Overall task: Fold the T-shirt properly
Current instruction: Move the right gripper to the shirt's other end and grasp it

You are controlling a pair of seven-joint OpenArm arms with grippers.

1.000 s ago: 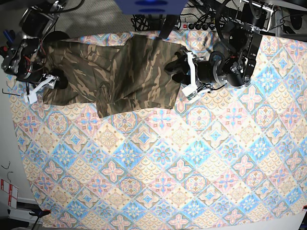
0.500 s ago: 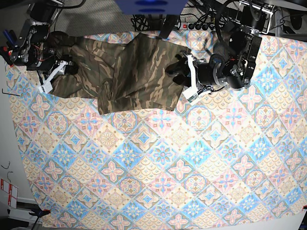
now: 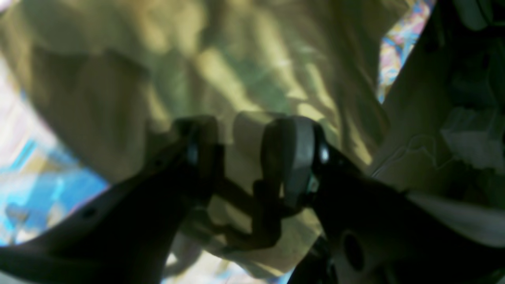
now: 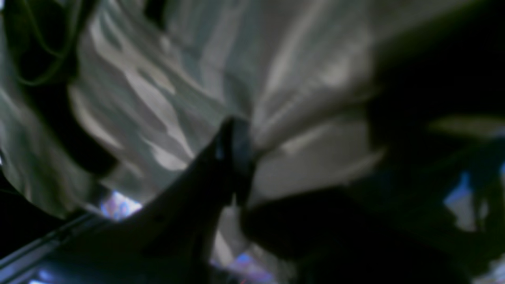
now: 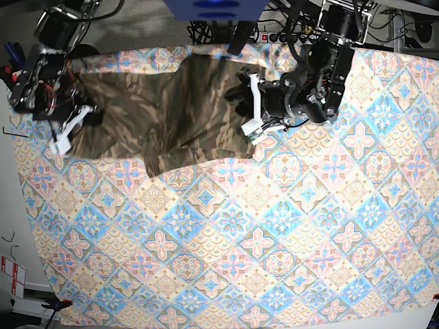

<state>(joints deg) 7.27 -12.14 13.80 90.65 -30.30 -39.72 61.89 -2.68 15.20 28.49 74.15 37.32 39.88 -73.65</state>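
Overhead, your patterned tablecloth of pink, blue and cream tiles (image 5: 260, 240) is covering nearly the whole view, with a power strip and tangled black cables (image 5: 281, 31) crowding its far edge. Your camouflage cloth T-shirt (image 5: 185, 110) is lying bunched along that far edge. Your left gripper (image 3: 252, 157) is hovering part open over the shirt. Your right gripper (image 4: 236, 157) is sitting pressed together on shirt cloth, though blur is smearing that wrist view.
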